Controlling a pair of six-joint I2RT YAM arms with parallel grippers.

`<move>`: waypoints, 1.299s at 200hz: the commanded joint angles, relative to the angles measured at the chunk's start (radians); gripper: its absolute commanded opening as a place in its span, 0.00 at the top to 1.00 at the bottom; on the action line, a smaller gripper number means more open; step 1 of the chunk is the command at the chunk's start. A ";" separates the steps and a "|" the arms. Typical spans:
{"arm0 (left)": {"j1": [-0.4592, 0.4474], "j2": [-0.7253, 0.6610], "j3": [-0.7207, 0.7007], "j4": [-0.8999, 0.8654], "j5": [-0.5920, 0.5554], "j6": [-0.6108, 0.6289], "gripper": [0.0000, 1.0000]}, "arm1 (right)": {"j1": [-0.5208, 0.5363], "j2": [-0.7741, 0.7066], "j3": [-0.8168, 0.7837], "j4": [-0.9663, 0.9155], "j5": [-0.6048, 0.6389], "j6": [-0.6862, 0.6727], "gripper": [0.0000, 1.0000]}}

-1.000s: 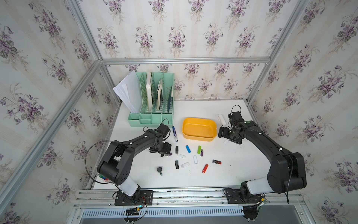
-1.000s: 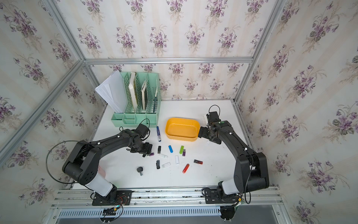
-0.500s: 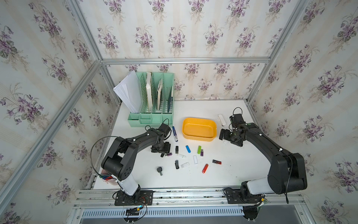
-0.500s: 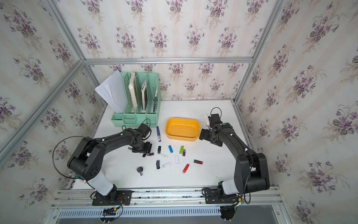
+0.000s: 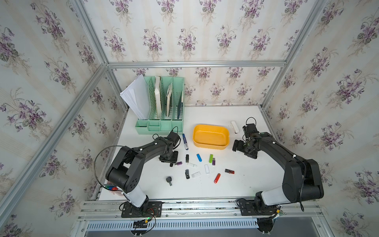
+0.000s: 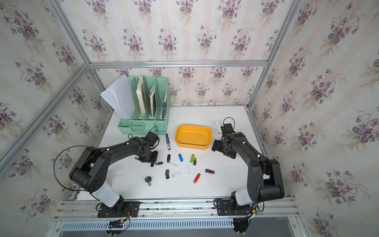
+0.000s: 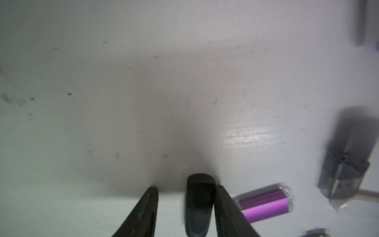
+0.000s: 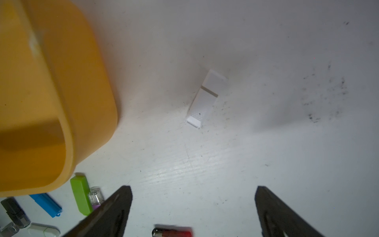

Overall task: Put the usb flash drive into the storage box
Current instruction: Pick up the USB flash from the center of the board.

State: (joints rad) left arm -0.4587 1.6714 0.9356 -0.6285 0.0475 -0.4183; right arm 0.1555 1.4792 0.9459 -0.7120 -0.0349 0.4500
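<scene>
Left tool (image 7: pixel 187 188): part-spread, straddling black USB flash drive (image 7: pixel 199 205), one finger touching it. Right tool (image 8: pixel 193 187): spread wide, empty, right of yellow-orange storage box (image 5: pixel 210 144).

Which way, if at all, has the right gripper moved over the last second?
Yes. In a top view the right gripper has slid slightly toward the table's front edge, away from the white stick.
</scene>
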 commanded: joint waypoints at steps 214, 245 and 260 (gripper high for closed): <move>-0.032 0.028 -0.021 -0.028 0.068 -0.016 0.69 | -0.074 0.294 0.185 0.065 0.072 -0.009 0.27; -0.032 0.031 -0.020 -0.027 0.072 -0.014 0.73 | -0.078 0.303 0.180 0.065 0.075 -0.015 0.30; -0.032 0.033 -0.018 -0.027 0.072 -0.014 0.74 | -0.079 0.303 0.173 0.066 0.076 -0.018 0.32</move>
State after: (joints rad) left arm -0.4896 1.6844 0.9295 -0.6460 0.0460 -0.4263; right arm 0.0788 1.7802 1.1248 -0.6483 0.0227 0.4442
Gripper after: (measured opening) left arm 0.272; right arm 0.697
